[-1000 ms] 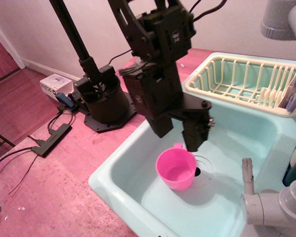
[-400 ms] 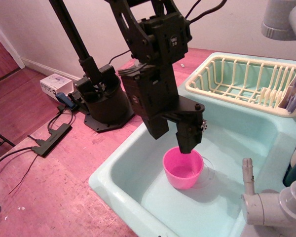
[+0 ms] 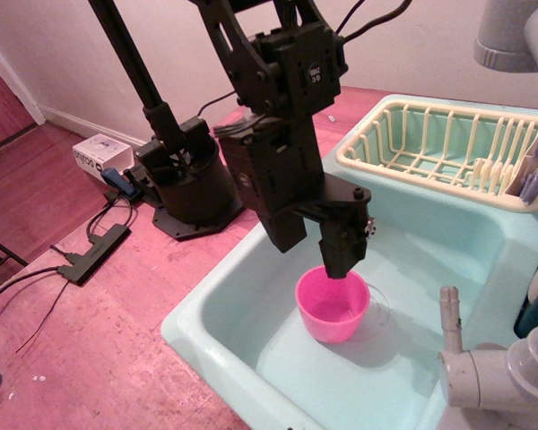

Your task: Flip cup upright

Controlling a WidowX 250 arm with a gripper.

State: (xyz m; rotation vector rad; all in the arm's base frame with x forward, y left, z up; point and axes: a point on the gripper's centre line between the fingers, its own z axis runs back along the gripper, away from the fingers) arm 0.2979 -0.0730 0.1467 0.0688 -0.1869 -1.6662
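Observation:
The bright pink cup (image 3: pixel 332 312) stands upright, mouth up, on the floor of the pale green sink (image 3: pixel 217 312), near its middle. My black gripper (image 3: pixel 339 270) comes down from above onto the cup's far rim. Its fingers stand apart, with only the right one at that rim. The cup's side handle is hidden behind the gripper. The cup's base seems to rest on the sink floor.
A cream dish rack (image 3: pixel 439 148) sits at the sink's back right. A grey faucet and pipe (image 3: pixel 484 376) stand at the front right. The arm's base (image 3: pixel 184 184), a power strip (image 3: pixel 94 253) with cables and a white box (image 3: pixel 101 154) lie on the pink floor to the left.
The cup was tilted with its mouth toward the camera one second ago and now stands upright. It shifted slightly right, and the gripper slightly left and down. Almost nothing moved in the last half second.

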